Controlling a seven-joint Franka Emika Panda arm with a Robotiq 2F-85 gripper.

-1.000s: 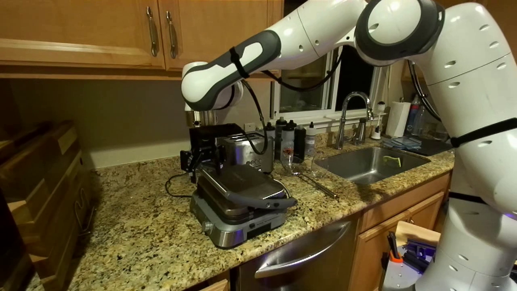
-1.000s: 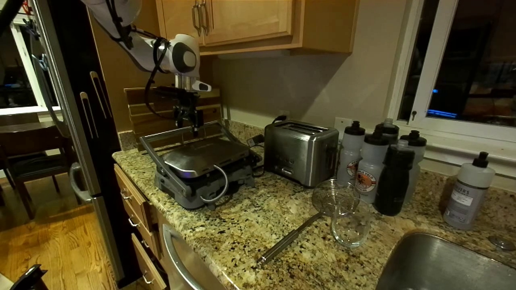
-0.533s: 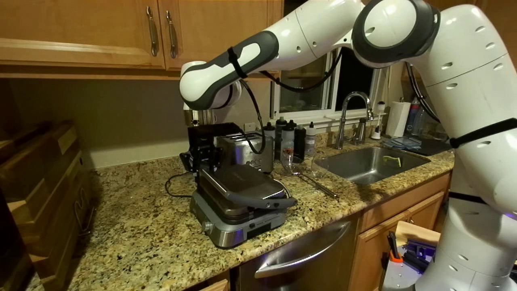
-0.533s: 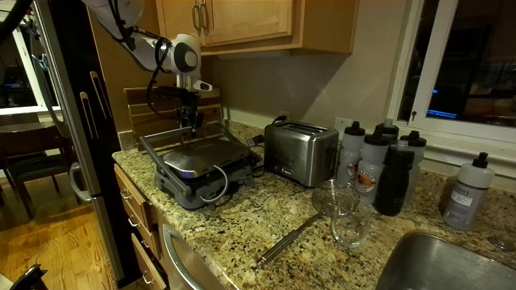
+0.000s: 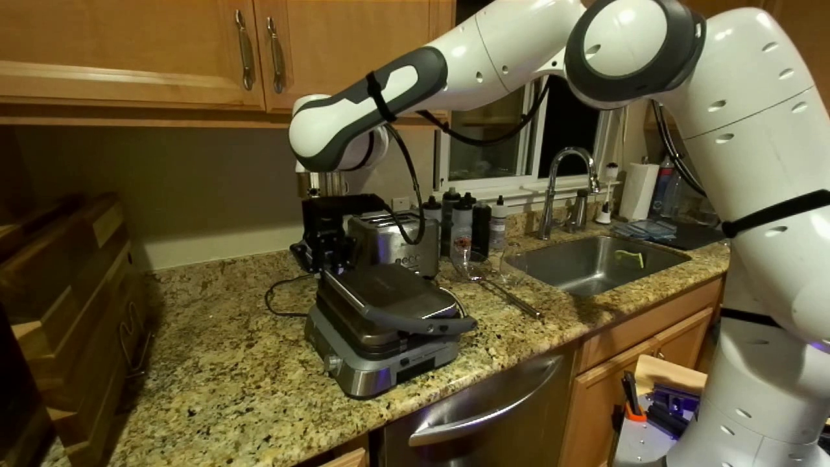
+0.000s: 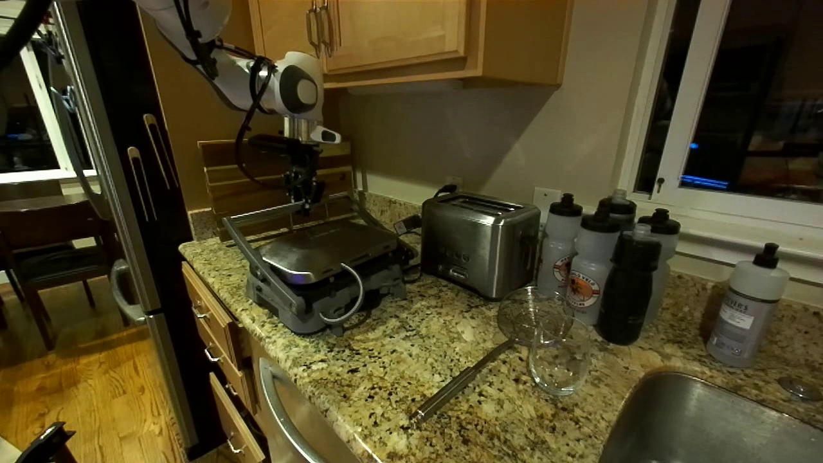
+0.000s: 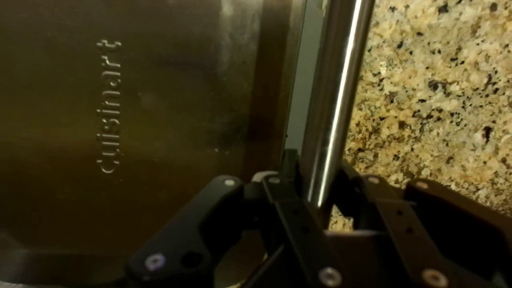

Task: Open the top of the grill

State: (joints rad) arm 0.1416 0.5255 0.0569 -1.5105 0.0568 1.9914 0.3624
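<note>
Holding the handle (image 7: 338,92), lid (image 7: 160,120) down

My pincer (image 7: 320,174) looks clamped on the silver handle, with the metal between its fingers (image 7: 291,166); how deep the tips reach beneath, I cannot see. Both exterior views show the lid lying closed on the grill (image 6: 276,307), which sits on the stone counter (image 5: 220,376) near its front edge.

I expect a stiff, rather heavy lid: a thick metal slab, probably hinged at the back, so it should swing in an arc rather than come straight up. Nothing about it looks fragile. The handle is smooth and shiny, so I judge it may slide or turn under load. It is the right place to hold, best near its middle; the lid's flat face offers nothing to pinch. Pulling too straight could drag the whole grill along.
</note>
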